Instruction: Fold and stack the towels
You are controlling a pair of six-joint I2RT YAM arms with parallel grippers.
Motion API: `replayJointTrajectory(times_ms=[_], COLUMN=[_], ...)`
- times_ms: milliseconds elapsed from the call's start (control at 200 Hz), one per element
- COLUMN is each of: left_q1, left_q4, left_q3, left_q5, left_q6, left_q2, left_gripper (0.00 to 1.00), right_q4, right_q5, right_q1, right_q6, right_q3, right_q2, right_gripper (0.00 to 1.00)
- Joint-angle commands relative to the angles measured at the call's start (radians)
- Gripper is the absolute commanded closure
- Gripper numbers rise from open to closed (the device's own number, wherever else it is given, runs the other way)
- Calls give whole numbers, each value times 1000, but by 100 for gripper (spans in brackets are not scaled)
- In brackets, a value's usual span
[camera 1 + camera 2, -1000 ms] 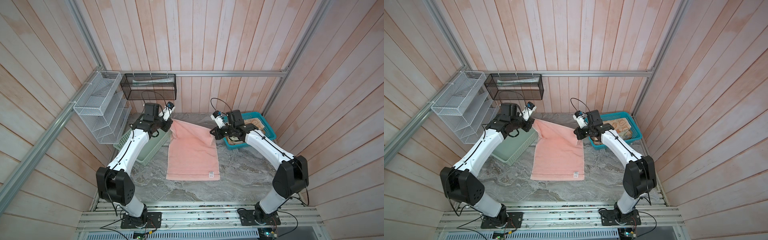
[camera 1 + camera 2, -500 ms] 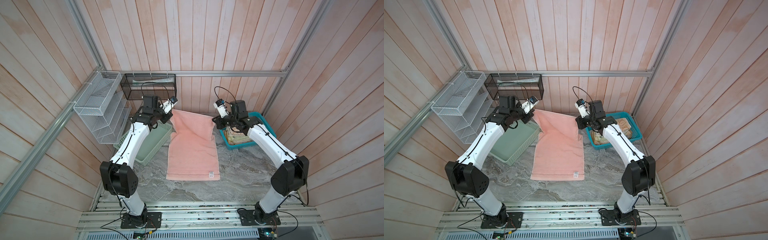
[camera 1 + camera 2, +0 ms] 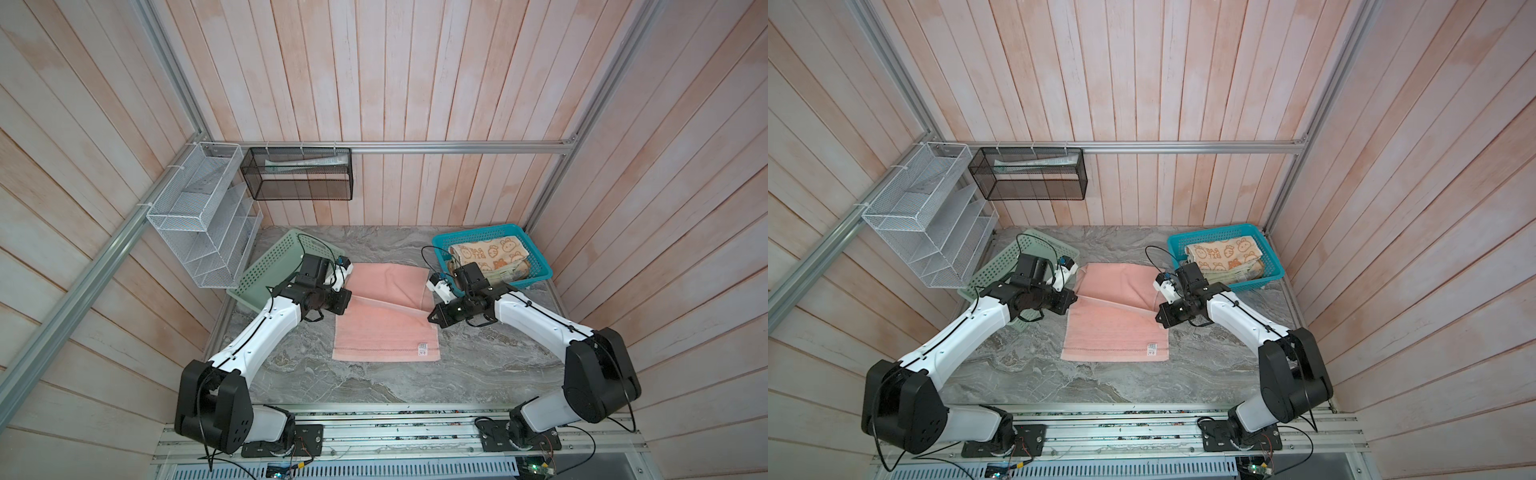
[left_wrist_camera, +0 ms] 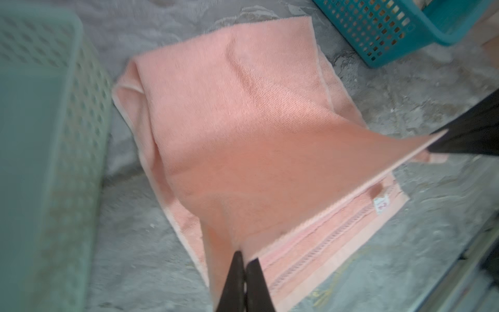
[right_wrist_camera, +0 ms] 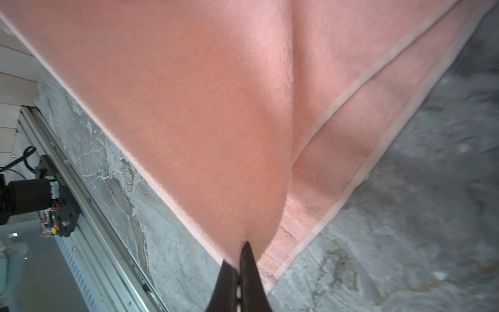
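A plain salmon pink towel lies on the marble table, its near half flat with a small label at the near right corner. Its far half is folded over toward the front and hangs taut between my two grippers. My left gripper is shut on one lifted corner. My right gripper is shut on the other corner. The raised edge sits over the towel's middle. A cream towel with orange cartoon prints lies on top of other folded cloths in the teal basket.
A mint-green basket sits tilted at the table's left edge, close behind my left arm. A white wire rack and a black mesh shelf hang on the walls. Bare marble stretches in front of the towel.
Both grippers lifted the towel's far edge, then carried it forward and down toward the front, so the far half now folds over the towel's middle.
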Motion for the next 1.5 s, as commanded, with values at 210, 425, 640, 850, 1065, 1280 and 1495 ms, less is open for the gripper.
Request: replayJointTrajectory(times_ms=[210,425,640,850,1065,1280,1495], left_q1=[-13,-140,-313,-313,-76,141,220], left_q4=[347,343,320,162,-46,-144,-287], left_q3=[-330,-448,-541,-374,130,804,1510], left_q5=[58,-28,-55,-82,-70,-57,1], left_q6=[-485,-603,-759,-666,-311,4,157], left_q2=[107,78,2,-39,53,383,754], left_gripper=[100,100,100,100,100,100,100], right_q4=[103,131,158,69,-89,-119,-316], right_q5=[0,45,49,126,313,392,354], right_q1=[71,71,95,56,-11,-154,-205], right_q6=[168,246,373,319,147,-28,-140], right_q3=[-34,-178,-371,-300,149,765,1545], right_q2=[143,108,-72,-159,-43,236,651], right_gripper=[100,100,100,100,100,100,100])
